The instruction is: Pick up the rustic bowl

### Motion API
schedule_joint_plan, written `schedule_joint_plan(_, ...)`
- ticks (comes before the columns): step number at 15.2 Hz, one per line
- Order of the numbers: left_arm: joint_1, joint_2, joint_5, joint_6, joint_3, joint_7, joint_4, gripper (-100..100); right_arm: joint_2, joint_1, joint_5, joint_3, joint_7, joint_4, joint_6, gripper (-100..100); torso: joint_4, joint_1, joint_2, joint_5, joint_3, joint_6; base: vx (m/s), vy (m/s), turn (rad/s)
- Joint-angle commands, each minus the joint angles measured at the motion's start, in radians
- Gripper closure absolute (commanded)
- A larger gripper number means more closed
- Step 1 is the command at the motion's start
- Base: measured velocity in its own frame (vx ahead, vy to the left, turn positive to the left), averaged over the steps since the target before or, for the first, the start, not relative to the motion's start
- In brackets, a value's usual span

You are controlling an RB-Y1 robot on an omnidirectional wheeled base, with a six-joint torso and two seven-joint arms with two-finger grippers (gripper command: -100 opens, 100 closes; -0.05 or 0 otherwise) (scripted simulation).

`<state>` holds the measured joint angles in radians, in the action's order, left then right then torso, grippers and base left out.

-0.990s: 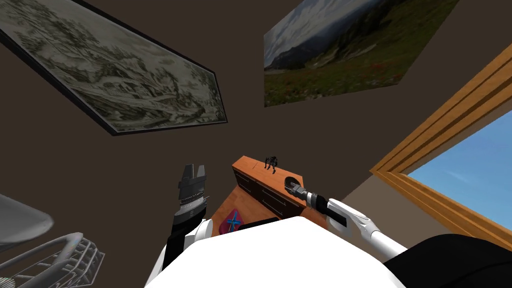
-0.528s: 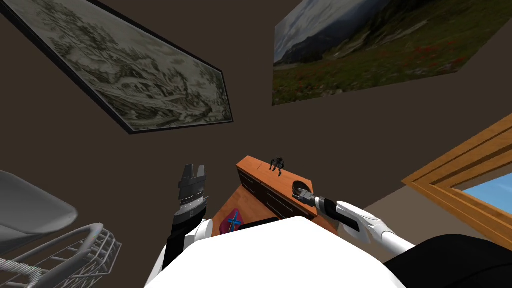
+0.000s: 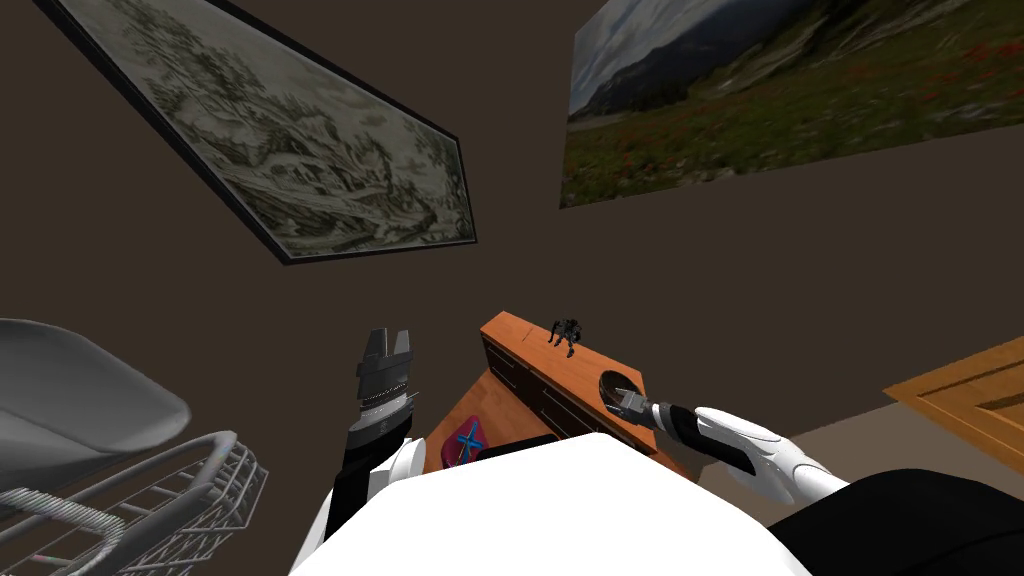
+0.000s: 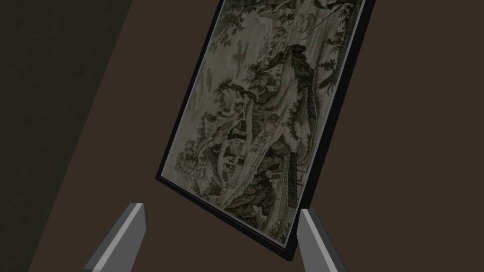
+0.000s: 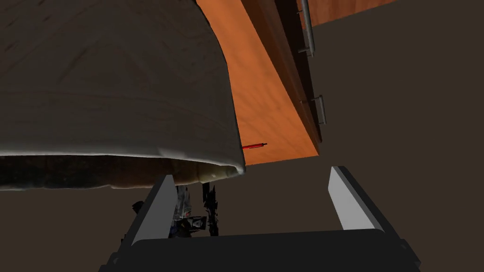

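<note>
The right gripper [image 5: 255,208] is standing released, its two fingers [image 5: 347,200] spread wide and pressing on nothing. The bowl [image 5: 118,85], rough and grey-brown, is looming right in front of it. Its rim is passing just over the tip of one finger, and I cannot tell whether the two are touching. The other finger is standing clear of the bowl with plain dark brown behind it. Beyond the rim's edge the orange wooden top of the dresser [image 5: 269,104] is running away from the gripper. A red pen [image 5: 254,145] is lying on that top near its end edge, and drawer handles [image 5: 307,28] are lining its front.

In the head view, the right arm is reaching in from the lower right to the bowl just right of the frame's centre. The bowl is sitting on the dresser top close to the right-hand end edge. A small dark figurine [image 3: 567,332] is standing farther along the top, apart from the bowl, leaving bare wood between them.

The left gripper [image 3: 392,338] is hanging raised left of centre, well apart from the dresser's left end, its fingers also spread. A wire basket [image 3: 180,500] is crowding the lower left corner.
</note>
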<state>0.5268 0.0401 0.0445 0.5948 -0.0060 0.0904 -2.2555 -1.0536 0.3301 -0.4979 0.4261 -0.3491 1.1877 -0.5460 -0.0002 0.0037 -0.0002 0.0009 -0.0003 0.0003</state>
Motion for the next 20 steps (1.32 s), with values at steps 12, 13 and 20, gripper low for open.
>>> schedule_joint_plan(12, 0.0, 0.0, 0.0, 0.0, 0.0, 0.0, 0.0, 0, -0.092, -0.017, -0.066, 0.106, -0.034, -0.171, -0.017, -100, 0.0, 0.0, 0.002, 0.0, 0.001, 0.0, 0.026, 0.026, 0.059)
schedule_joint_plan(13, 0.0, 0.0, 0.0, 0.0, 0.0, 0.0, 0.0, 0, -0.092, -0.017, -0.066, 0.106, -0.034, -0.171, -0.017, -100, 0.0, 0.0, 0.001, 0.0, 0.001, 0.0, 0.026, 0.031, 0.045)
schedule_joint_plan(20, 0.0, 0.0, 0.0, 0.0, 0.0, 0.0, 0.0, 0, -0.092, -0.017, -0.066, 0.106, -0.034, -0.171, -0.017, -100, 0.001, 0.0, 0.002, 0.0, 0.001, 0.0, 0.008, 0.018, 0.012)
